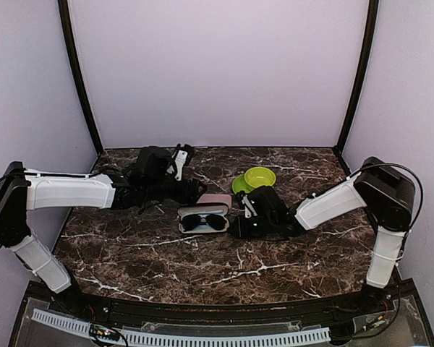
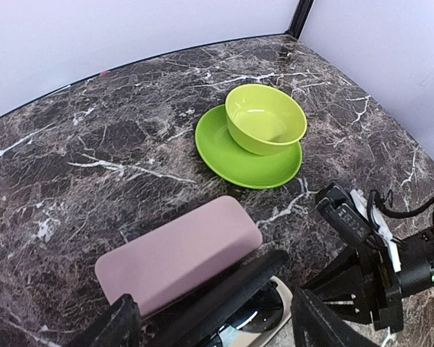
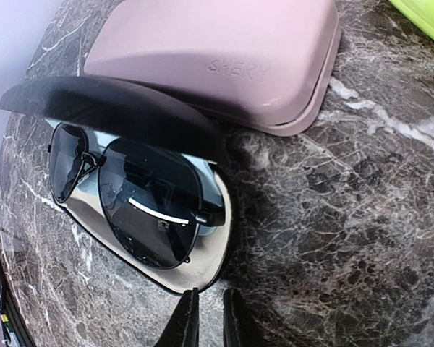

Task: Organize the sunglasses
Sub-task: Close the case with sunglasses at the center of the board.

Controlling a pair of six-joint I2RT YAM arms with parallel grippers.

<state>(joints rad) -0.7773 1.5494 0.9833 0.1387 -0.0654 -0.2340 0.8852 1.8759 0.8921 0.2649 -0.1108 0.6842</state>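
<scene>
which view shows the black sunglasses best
Right wrist: the black sunglasses lie close up in their open case, both lenses clear. Top external shows them small; left wrist catches only a lens sliver at its bottom edge.

I count one pair of sunglasses (image 3: pixel 137 202), one pink case (image 3: pixel 224 58), one open black case (image 3: pixel 116 108), one green bowl (image 2: pixel 264 119), one green plate (image 2: pixel 239 163).

Smooth, dark marble-look worktop (image 2: pixel 94 144) w/ white veins, low sheen. Matt, smooth pink case (image 3: pixel 224 50), embossed lettering; plastic or faux leather, can't tell. Thin black wire frame on sunglasses (image 3: pixel 141 210), prob. metal; lenses dark, glossy, mirror-like. Open case (image 3: pixel 220 224): matt black lid (image 3: pixel 116 108), smooth cream inside. Glossy, smooth lime bowl (image 2: pixel 264 119) & plate (image 2: pixel 235 163); plastic vs ceramic unclear.
</scene>
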